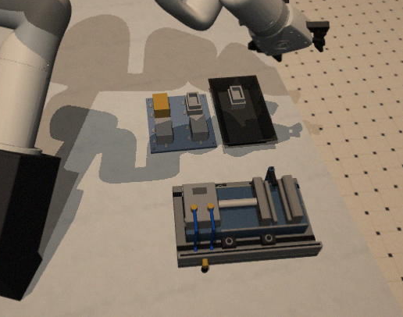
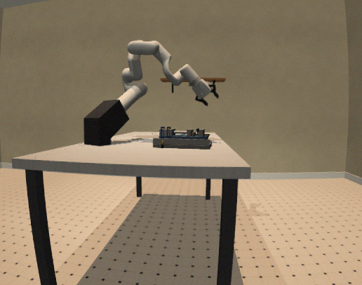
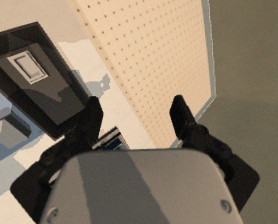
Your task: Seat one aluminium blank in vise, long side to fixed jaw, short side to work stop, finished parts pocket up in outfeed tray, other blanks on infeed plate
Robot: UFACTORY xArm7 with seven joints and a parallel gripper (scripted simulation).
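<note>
We are finding the gripper (image 1: pixel 298 42) high above the counter (image 1: pixel 119 228), fingers spread fully, gripping nothing. Two grey aluminium blanks (image 1: pixel 164 131) are sitting on the blue infeed plate (image 1: pixel 151 124); the vise (image 1: pixel 240 220) is standing open.

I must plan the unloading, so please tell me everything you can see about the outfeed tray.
The outfeed tray is a black, shallow rectangular tray with low walls, lying flat on the table just beside the blue infeed plate. One grey finished part lies on its floor near the far end, pocket up. The rest of its floor looks bare. Nothing grips it.
</note>
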